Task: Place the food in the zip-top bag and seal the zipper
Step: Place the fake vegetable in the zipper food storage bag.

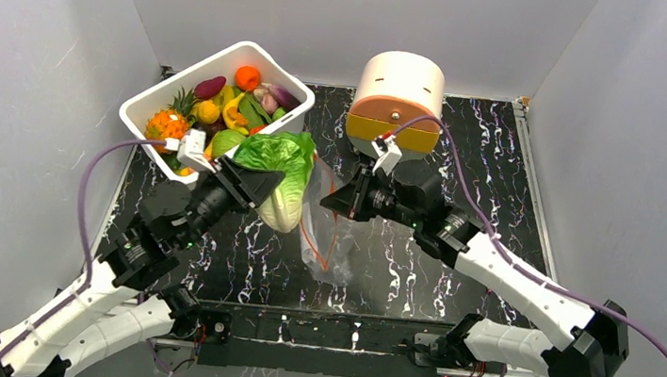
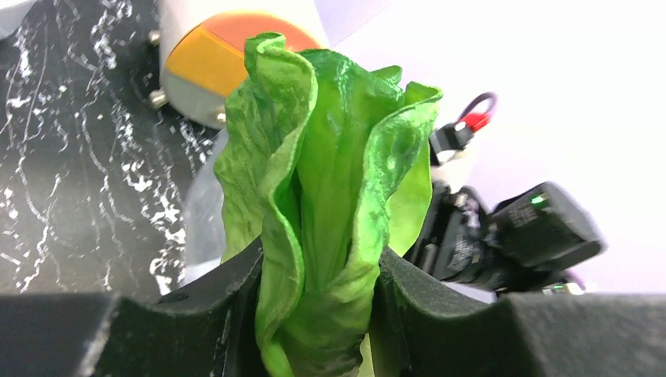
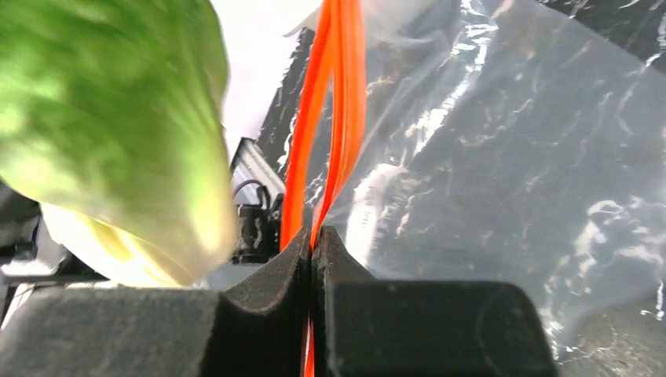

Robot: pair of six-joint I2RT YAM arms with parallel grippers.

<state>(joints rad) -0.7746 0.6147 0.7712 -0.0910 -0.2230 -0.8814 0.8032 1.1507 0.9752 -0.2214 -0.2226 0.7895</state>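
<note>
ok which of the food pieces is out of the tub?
The leafy green lettuce, clamped in the left gripper beside the zip-top bag; the other pieces lie in the white tub.

Two arms here, left arm and right arm, both white shells with black joints. A purple cable loops along each, and black wedge fingers cap the ends.
</note>
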